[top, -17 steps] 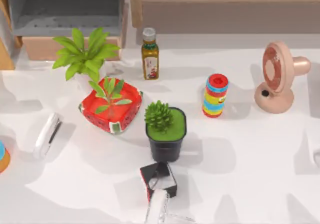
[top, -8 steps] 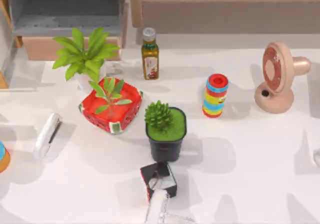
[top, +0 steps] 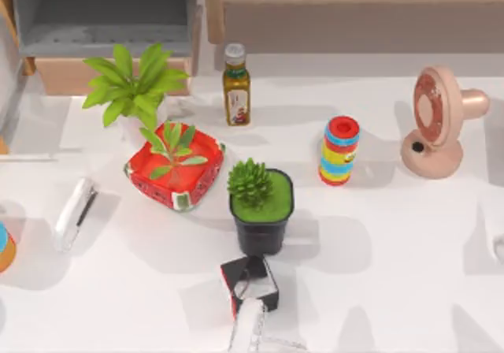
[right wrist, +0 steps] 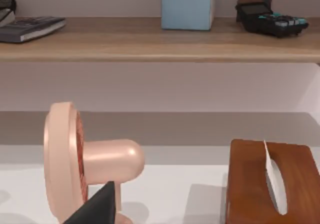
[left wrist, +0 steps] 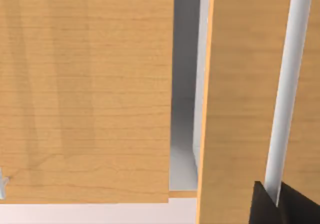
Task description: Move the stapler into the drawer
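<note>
On the tabletop's (top: 378,243) left side, the stapler (top: 73,213) is lying untouched, well short of the open drawer (top: 102,22). Neither gripper is sitting beside it; whether either is apart or together, I cannot tell. Light, rigid and smooth, it is probably best pinched across its narrow middle. Over the past second, the wooden panel and shadows at the left edge have shifted.

The top view looks down at a slant on the table (top: 394,290) from well above. The left wrist view sits close against wooden panels (left wrist: 85,94). The right wrist view looks level across the table toward the shelf (right wrist: 160,44), sharing the fan (right wrist: 75,159) with the top view (top: 437,120).
</note>
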You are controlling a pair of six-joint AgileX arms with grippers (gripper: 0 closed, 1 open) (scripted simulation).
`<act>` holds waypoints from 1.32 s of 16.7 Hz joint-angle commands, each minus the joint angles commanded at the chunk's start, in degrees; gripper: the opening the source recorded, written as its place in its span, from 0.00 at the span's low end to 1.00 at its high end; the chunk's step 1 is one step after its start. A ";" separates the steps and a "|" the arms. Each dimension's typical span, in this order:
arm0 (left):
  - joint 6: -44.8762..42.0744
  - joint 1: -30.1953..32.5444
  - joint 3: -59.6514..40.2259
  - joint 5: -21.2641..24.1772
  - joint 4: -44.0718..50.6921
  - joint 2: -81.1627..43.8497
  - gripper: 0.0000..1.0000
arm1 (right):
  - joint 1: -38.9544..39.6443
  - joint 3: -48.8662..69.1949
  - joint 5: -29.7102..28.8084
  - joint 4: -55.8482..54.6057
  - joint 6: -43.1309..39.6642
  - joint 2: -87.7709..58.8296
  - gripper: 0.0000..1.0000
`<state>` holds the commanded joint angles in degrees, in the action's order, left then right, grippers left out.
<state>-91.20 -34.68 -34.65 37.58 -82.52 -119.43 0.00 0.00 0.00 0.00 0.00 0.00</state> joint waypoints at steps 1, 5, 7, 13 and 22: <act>-0.01 -0.68 2.30 0.60 -0.63 0.45 0.00 | 0.00 0.00 0.00 0.00 0.00 0.00 1.00; -0.17 -3.95 6.96 3.80 -3.94 2.85 0.00 | 0.00 0.00 0.00 0.00 0.00 0.00 1.00; -0.18 -3.98 6.96 3.83 -3.98 2.88 0.00 | 0.00 0.00 0.00 0.00 0.00 0.00 1.00; -0.18 -3.98 6.96 3.83 -3.98 2.88 0.38 | 0.00 0.00 0.00 0.00 0.00 0.00 1.00; -0.18 -3.98 6.96 3.83 -3.98 2.88 1.00 | 0.00 0.00 0.00 0.00 0.00 0.00 1.00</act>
<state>-91.38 -38.66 -27.69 41.41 -86.50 -116.55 0.00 0.00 0.00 0.00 0.00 0.00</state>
